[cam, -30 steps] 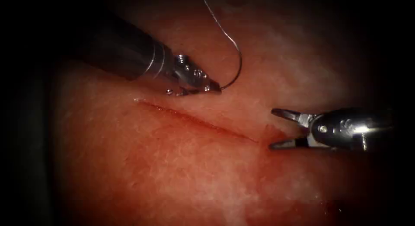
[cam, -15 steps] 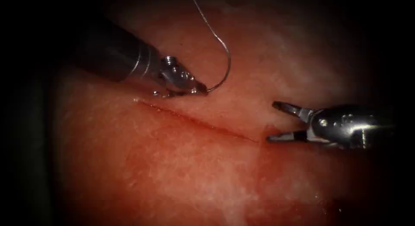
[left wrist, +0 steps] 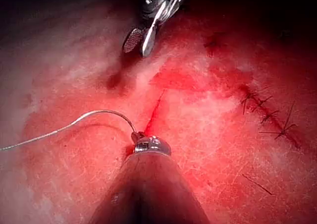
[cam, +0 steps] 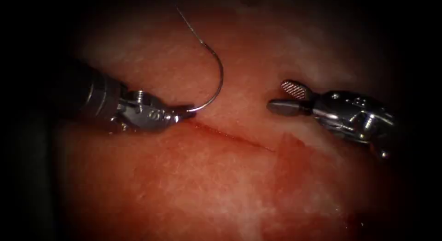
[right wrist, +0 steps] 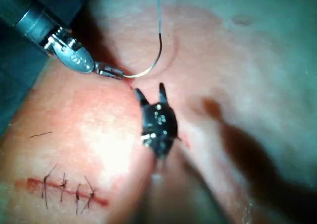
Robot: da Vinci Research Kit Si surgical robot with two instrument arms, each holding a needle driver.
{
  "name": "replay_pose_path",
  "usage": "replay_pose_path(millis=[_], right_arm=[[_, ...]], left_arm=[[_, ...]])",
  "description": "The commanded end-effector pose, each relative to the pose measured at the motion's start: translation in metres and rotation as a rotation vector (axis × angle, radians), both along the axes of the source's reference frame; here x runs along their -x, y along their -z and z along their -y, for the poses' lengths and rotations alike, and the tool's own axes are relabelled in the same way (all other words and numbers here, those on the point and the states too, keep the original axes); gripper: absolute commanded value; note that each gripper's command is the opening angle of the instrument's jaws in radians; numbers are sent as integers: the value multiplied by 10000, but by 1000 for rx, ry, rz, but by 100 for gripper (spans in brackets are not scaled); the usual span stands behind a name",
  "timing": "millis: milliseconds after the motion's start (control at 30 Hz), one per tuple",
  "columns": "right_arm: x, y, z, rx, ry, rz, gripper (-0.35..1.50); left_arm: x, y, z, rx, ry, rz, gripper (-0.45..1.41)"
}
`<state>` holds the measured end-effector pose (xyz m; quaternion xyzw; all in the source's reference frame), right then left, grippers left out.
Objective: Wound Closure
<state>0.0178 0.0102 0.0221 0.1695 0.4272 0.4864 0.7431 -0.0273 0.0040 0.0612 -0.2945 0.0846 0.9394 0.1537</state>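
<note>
Needle sits pinched at its end in your left end effector, clear of tissue; right end effector spread, empty. That end grip could let it swivel.

Strong light is falling on the middle of the tissue and fading outward into a dark surround, which is closing in on every side of the endoscope view. Small wet glints are catching that light. In the left wrist view the lit surface is likewise giving way to darkness beyond it. In the right wrist view a dim bluish-grey surface is lying just beside the tissue's edge; whether it is a table or a drape cannot be told. A broad soft shadow is stretching across the pale lit area.
</note>
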Motion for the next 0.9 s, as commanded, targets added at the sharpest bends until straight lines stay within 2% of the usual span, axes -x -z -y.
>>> replay_pose_path(millis=[33,167,433,533,700,767,900], right_arm=[[-18,3,1,-30,-22,-7,42],[-41,11,-11,-82,-62,4,36],[-63,9,-9,-125,-14,68,32],[-68,8,-8,-149,17,95,39],[-74,7,-10,-174,43,125,61],[-77,6,-12,-178,44,138,73],[-81,5,-15,-177,33,175,83]], left_arm=[[6,-2,13,2,-4,-3,-45],[9,5,19,16,-21,-19,-45],[12,17,27,57,-67,-65,-45],[13,21,31,95,-89,-87,-45],[16,31,37,200,-143,-141,-45],[17,36,38,234,-154,-156,-45],[21,47,39,274,-177,-192,-45]])
